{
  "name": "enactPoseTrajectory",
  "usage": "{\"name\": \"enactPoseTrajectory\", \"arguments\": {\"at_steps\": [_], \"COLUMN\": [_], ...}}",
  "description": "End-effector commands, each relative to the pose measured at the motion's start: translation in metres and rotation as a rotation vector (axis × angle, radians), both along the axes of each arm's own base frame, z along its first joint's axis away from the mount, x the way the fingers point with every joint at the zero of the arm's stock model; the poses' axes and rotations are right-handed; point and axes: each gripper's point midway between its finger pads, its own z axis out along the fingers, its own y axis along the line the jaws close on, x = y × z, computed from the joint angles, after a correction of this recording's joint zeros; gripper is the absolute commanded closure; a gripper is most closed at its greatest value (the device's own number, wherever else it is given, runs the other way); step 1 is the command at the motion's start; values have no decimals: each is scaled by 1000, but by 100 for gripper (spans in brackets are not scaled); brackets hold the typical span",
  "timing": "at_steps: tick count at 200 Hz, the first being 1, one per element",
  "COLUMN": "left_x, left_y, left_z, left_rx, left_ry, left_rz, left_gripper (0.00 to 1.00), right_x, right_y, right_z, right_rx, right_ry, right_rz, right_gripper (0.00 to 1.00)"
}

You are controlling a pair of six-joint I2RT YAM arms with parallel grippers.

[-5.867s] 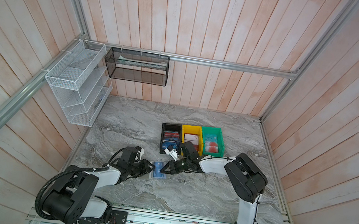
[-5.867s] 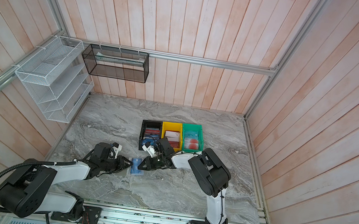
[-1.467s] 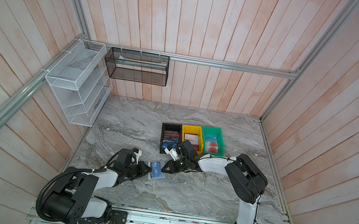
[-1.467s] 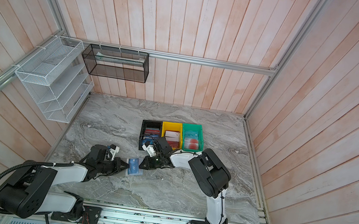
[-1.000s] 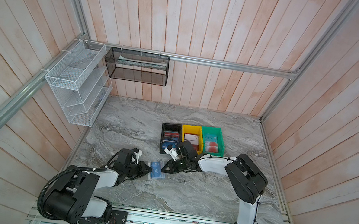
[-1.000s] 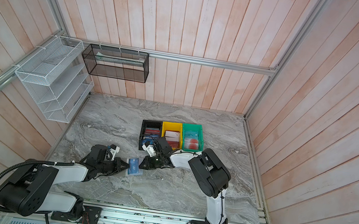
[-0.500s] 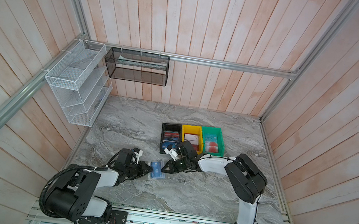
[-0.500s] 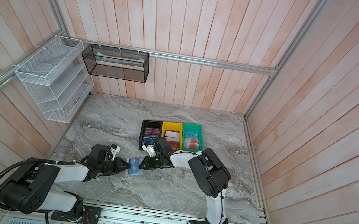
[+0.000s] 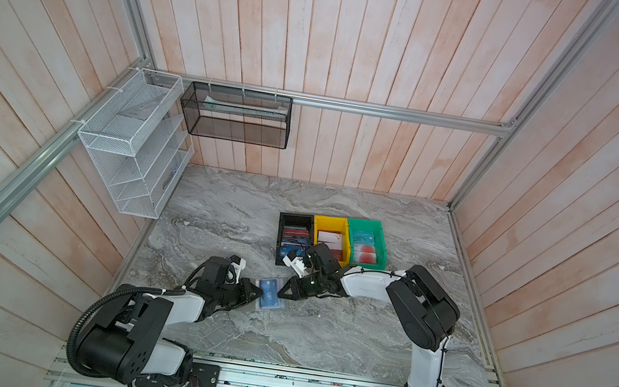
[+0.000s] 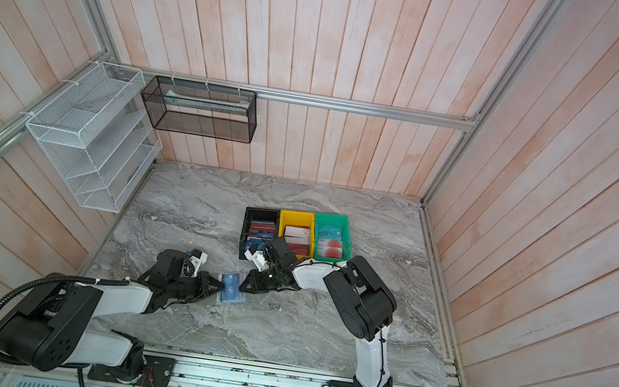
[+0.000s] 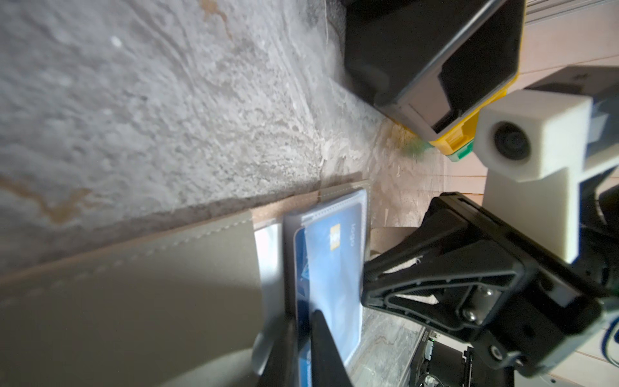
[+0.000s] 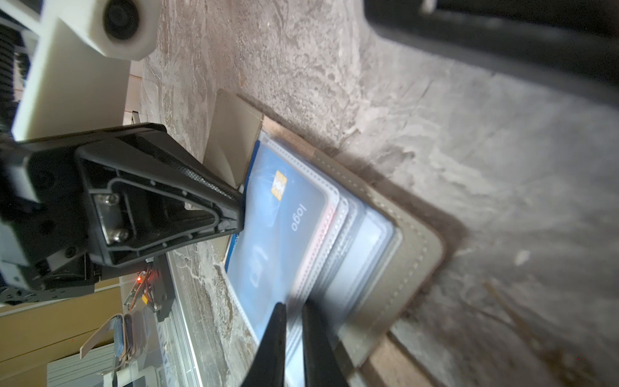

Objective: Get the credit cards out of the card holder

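A: Pulling a card yet? Where's the card holder [image 12: 412,268]?
B: Lying open on the worktop [image 9: 340,334], between both arms. Left jaws narrow, pinching its sleeve edge. Right jaws narrow on the opposite edge of the blue card [image 12: 284,234]; card alone or sleeve too, can't tell.
A: Next?
B: Probably left pins the holder, right draws the card out flat.
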Motion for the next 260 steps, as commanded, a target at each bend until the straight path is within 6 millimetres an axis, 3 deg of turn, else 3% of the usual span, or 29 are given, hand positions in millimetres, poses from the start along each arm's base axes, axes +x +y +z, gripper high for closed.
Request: {"name": "enactPoseTrajectory", "arguments": {"at_steps": [1, 143, 194, 260], "left_x": [-5, -13, -16, -13], "left_y": [1, 6, 8, 7], "left_z": [-1, -9, -12, -14], "left_rx": [6, 33, 44, 37], "left_ry": [-5, 10, 20, 21], "left_rz": [-13, -13, -10, -10], "left_gripper": [87, 87, 96, 97], "right_x": [-11, -13, -14, -14], "right_y": [-11, -13, -14, -13], "right_z": [-33, -36, -36, -36], "right_rx": [-94, -97, -98, -98], "right_ry": [61, 69, 71, 72], "right_rz": [-9, -13, -13, -11], "right_gripper": [85, 85, 85, 85]}}
